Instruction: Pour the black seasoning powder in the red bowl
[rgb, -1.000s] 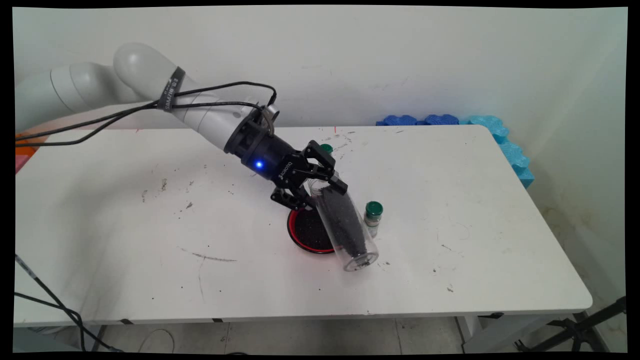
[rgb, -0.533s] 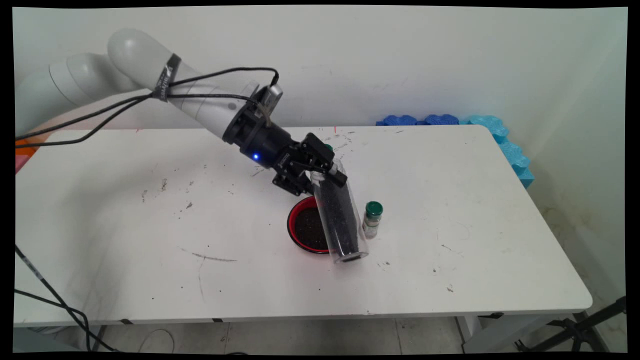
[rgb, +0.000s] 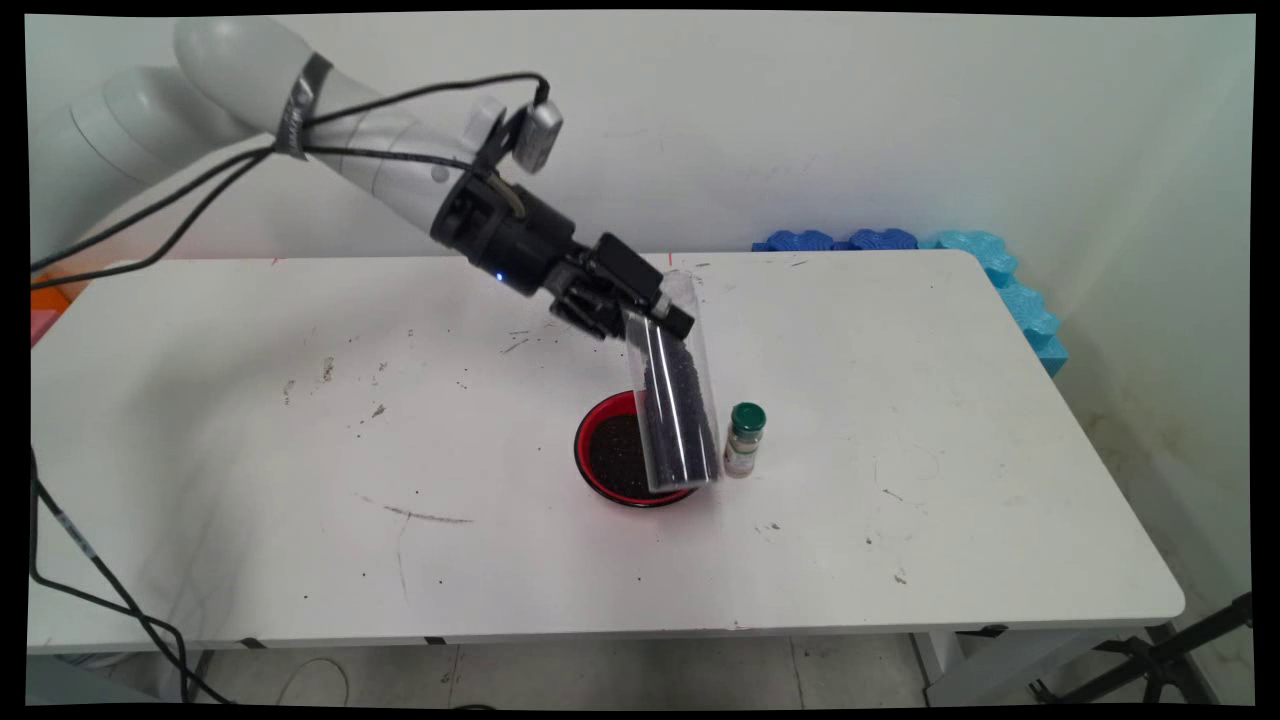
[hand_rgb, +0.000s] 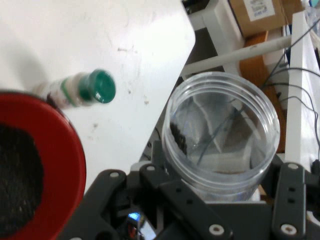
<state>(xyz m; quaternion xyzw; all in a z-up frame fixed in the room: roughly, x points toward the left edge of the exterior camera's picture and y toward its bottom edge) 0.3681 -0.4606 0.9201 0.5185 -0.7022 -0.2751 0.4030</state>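
Observation:
My gripper (rgb: 662, 312) is shut on the upper part of a clear plastic jar (rgb: 678, 400) partly filled with black grains. The jar hangs steeply tilted, and its lower end is over the right side of a red bowl (rgb: 588, 440) that holds dark grains. A small green-capped bottle (rgb: 745, 440) stands just right of the jar and bowl. In the hand view the jar (hand_rgb: 220, 135) shows as a round clear rim between the fingers of my gripper (hand_rgb: 215, 197), with the red bowl (hand_rgb: 65, 150) at lower left and the bottle (hand_rgb: 85, 89) beyond it.
The white table (rgb: 300, 450) is scuffed and speckled with stray grains. Blue foam blocks (rgb: 900, 240) line its back right corner. Black cables (rgb: 120, 610) hang off the front left edge, and the table's right edge (hand_rgb: 175, 80) runs close to the jar in the hand view.
The arm has risen and rolled, carrying the jar up and back. The jar went from a slant reaching past the bowl to nearly upright, its lower end now over the bowl.

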